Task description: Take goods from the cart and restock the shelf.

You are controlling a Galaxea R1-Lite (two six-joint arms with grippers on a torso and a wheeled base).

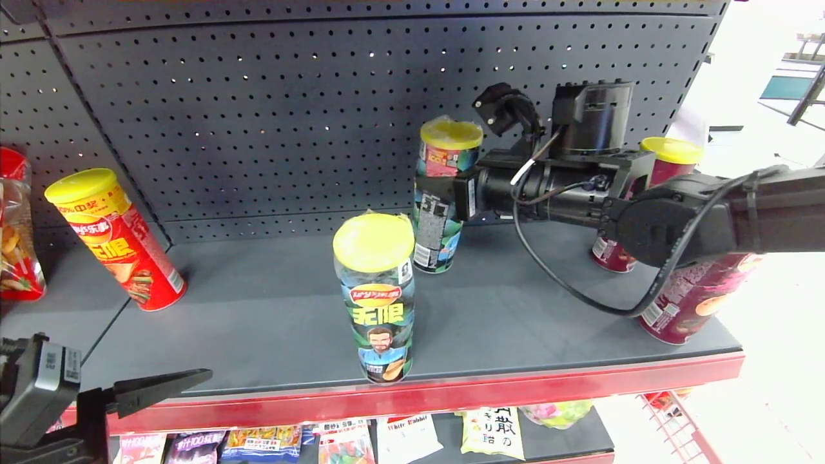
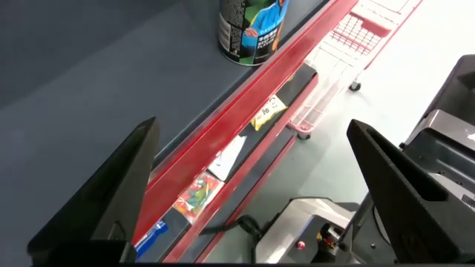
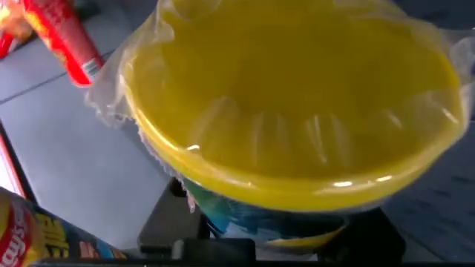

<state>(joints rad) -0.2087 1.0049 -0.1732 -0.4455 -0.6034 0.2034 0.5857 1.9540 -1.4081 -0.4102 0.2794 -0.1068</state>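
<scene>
Restocking looks well under way but not finished. The right gripper (image 1: 446, 193) reaches across the shelf (image 1: 258, 303) from its right end, jaws clamped round the middle of the back green can (image 1: 441, 187). That can stands near the pegboard, leaning a little, with its base at or just above the shelf floor, though I cannot tell whether it bears weight yet. By my reading this can is being set down, so releasing it is the step in hand. Already placed are the front green can (image 1: 376, 296), upright close to the shelf's front edge, the red can (image 1: 116, 238), tilted near the left end, and two maroon cans toward the right end. One maroon can (image 1: 673, 161) is at the back, the other (image 1: 693, 299) by the front right corner, and both are partly behind the arm. Bare floor between them suggests room for more. The left gripper (image 2: 252, 130) hangs above the shelf's front edge, near its left end, jaws wide and holding nothing, free for the next fetch. Every can wears a yellow lid, so the contents are hidden. The held one's lid (image 3: 297, 96) is under clear film. The cart (image 2: 360, 30) shows as red wire beyond the shelf's right end, lower down, and I cannot tell what is in it. The lower shelf (image 1: 567, 438) carries flat snack packets (image 1: 406, 438).
</scene>
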